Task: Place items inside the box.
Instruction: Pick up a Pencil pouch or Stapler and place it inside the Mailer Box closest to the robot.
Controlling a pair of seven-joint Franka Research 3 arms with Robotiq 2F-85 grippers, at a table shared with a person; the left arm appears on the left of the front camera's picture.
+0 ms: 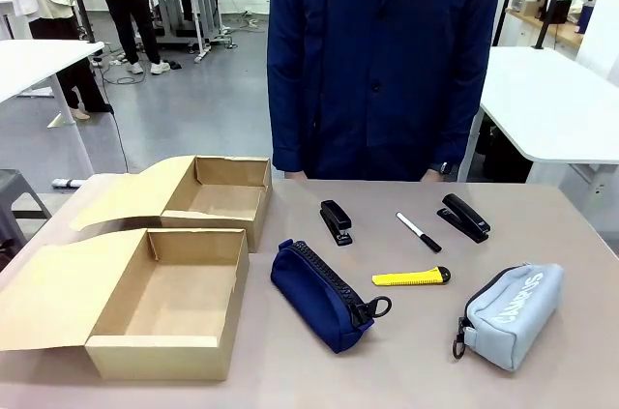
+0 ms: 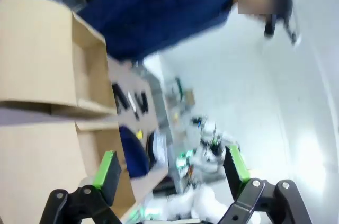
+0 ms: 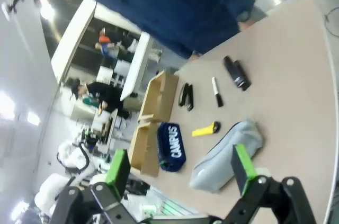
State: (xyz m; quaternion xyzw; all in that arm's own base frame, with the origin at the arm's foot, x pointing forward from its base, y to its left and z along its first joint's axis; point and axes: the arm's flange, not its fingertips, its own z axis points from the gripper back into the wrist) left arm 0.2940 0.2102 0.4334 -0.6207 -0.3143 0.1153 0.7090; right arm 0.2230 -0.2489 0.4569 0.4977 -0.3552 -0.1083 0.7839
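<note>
Two open cardboard boxes stand at the table's left, one near and one farther back, both empty. A navy zip pouch lies in the middle, and the right wrist view shows white "CAMPUS" lettering on the navy pouch. At the right front lies a grey zip pouch. Between them is a yellow utility knife. A small black stapler sits behind the navy pouch. My left gripper is open and high, short of the boxes on the near side. My right gripper is open and high, short of the grey pouch on the near side, holding nothing.
A second black stapler and a white marker with a black cap lie at the back right. A person in a navy coat stands at the far edge. The box lids fold out to the left.
</note>
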